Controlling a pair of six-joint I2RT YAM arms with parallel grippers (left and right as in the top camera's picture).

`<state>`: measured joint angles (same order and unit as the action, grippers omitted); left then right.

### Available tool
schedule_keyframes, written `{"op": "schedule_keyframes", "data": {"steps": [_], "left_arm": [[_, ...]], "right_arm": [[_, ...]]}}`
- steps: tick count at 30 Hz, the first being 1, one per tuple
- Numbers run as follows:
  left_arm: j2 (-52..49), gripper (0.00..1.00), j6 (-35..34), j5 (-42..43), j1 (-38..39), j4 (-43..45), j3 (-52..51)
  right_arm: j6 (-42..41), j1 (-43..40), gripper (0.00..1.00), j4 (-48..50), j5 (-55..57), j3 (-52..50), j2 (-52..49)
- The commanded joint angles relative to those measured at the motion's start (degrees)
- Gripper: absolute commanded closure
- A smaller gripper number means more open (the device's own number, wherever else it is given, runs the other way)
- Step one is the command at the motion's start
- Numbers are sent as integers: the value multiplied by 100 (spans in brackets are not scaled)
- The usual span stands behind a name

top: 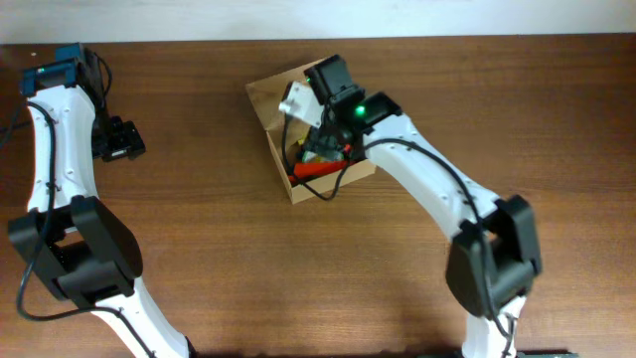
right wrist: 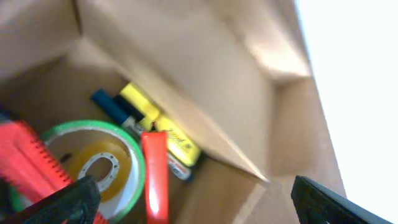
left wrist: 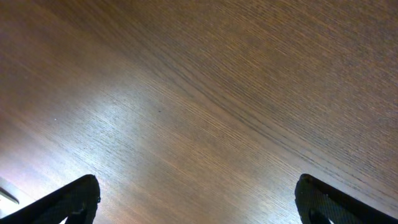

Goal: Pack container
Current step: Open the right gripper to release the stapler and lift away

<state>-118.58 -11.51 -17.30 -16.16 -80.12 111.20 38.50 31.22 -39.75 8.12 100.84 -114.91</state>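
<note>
Sits directly beneath the right gripper (right wrist: 202,202): the container (right wrist: 205,93), open-topped, its flap leaning in just ahead of the fingers. Holds, below the spread and empty fingertips, a green tape roll (right wrist: 93,162), a red marker (right wrist: 155,177), a yellow highlighter (right wrist: 161,127) and a blue pen (right wrist: 109,106). Likely trouble: catching that flap or a wall on the way out, dragging or tipping the box. Far off, well apart from the box, hangs the left gripper (left wrist: 199,199), likewise released, over bare table (left wrist: 186,93).
</note>
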Motion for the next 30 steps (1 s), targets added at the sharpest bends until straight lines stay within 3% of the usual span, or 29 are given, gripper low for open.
{"op": "schedule_keyframes", "data": {"steps": [1, 4, 6, 10, 14, 17, 23, 26, 30], "left_arm": [[33, 0, 90, 22, -13, 0, -57], [33, 0, 90, 20, -13, 0, -57], [33, 0, 90, 22, -13, 0, -57], [33, 0, 90, 22, -13, 0, -57], [33, 0, 90, 22, -13, 0, -57], [33, 0, 90, 22, -13, 0, -57], [33, 0, 90, 22, -13, 0, -57], [33, 0, 90, 22, -13, 0, -57], [33, 0, 90, 22, -13, 0, -57]], "right_arm": [[-1244, 26, 1, 33, -20, 149, 623], [-2249, 17, 4, -11, -37, 149, 973], [-3106, -20, 19, -122, -37, 149, 1220], [-4291, -201, 64, -520, -57, 146, 1565], [-4813, -498, 86, -1001, -55, 136, 1867], [-4957, -802, 91, -1392, -50, 136, 2155], [-4955, -1681, 87, -2190, 7, 136, 2457], [-4955, -2063, 96, -2586, -37, 133, 2398], [-4953, -2356, 96, -2820, -39, 133, 2282]]}}
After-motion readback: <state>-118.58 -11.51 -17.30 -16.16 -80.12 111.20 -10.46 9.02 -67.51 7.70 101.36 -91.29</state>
